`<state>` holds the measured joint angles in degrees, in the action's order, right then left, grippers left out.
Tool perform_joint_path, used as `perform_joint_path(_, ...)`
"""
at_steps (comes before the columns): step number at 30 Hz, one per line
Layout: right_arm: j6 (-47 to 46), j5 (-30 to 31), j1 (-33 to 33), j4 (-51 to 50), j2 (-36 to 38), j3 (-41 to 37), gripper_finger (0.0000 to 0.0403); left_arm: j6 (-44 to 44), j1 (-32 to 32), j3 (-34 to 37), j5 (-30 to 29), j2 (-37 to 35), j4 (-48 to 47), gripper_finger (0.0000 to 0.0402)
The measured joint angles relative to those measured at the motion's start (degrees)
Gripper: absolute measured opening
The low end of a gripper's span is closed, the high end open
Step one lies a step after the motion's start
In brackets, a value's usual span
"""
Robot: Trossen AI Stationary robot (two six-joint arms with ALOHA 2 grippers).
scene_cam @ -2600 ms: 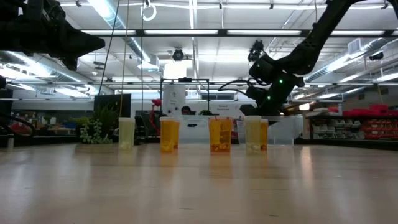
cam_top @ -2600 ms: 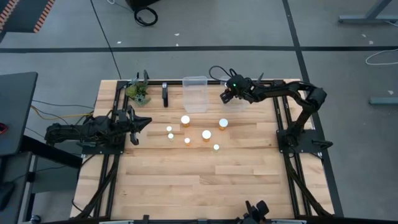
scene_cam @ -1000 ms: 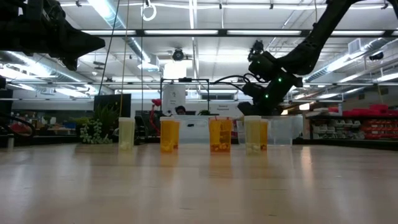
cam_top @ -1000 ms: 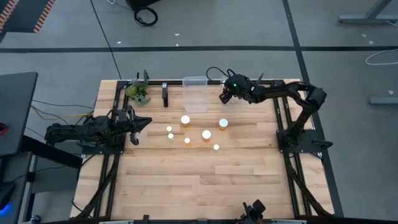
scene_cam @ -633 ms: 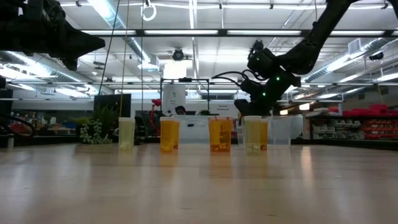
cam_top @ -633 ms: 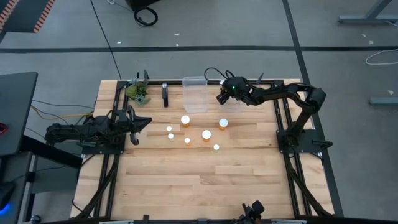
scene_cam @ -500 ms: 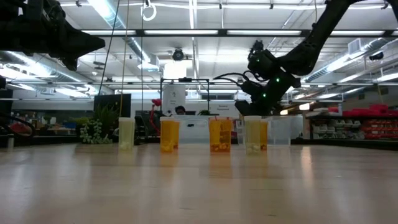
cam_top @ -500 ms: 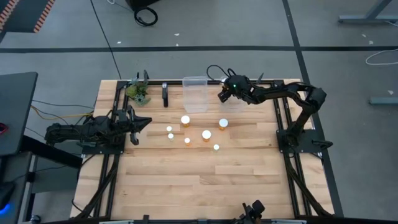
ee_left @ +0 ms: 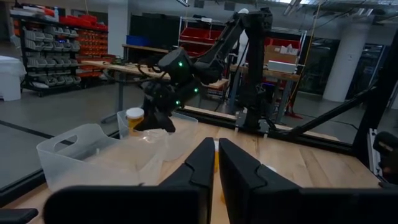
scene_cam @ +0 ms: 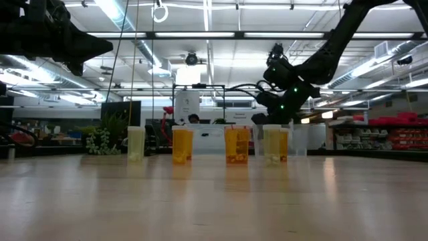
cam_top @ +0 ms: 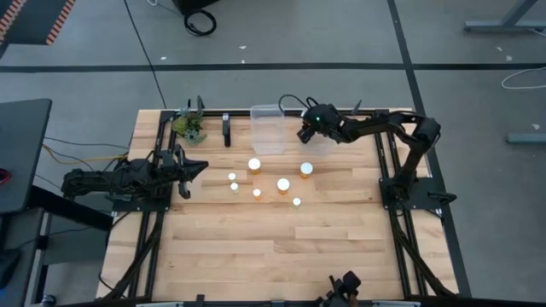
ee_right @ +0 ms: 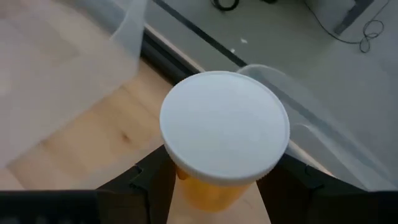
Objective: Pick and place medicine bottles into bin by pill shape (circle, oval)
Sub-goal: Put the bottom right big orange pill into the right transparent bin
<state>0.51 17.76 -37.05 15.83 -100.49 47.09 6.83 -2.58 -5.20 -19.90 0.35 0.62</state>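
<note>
**Right gripper holds a bottle at the bins; left arm parked**

High view: right gripper [cam_top: 304, 134] reaches to the table's far edge, over the gap between the two clear bins [cam_top: 267, 128]. Seven white-capped medicine bottles [cam_top: 254, 165] stand loosely grouped mid-table, the nearest close to the bins. Left gripper [cam_top: 189, 170] sits at the left side, near a green plant sprig [cam_top: 188, 127].

Low view: right gripper [scene_cam: 266, 114] hangs above the row of amber bottles [scene_cam: 182, 145]. Left arm is a dark shape in the upper left corner.

Left wrist view: left fingers [ee_left: 200, 167] nearly together, nothing between them. Far off, the right gripper [ee_left: 154, 119] holds an amber bottle [ee_left: 134, 117] over a clear bin [ee_left: 93, 154].

Right wrist view: right fingers [ee_right: 151, 182] clamped on either side of the held bottle [ee_right: 224, 138], white cap facing the camera, bin walls beyond.
</note>
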Motion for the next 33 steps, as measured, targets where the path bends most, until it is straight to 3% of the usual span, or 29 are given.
perform_joint_path(33,-2.1,-3.3,-1.1,-2.4,0.1,-1.5,0.0209,0.0,0.0,0.0,0.0,0.0,0.0,0.0028)
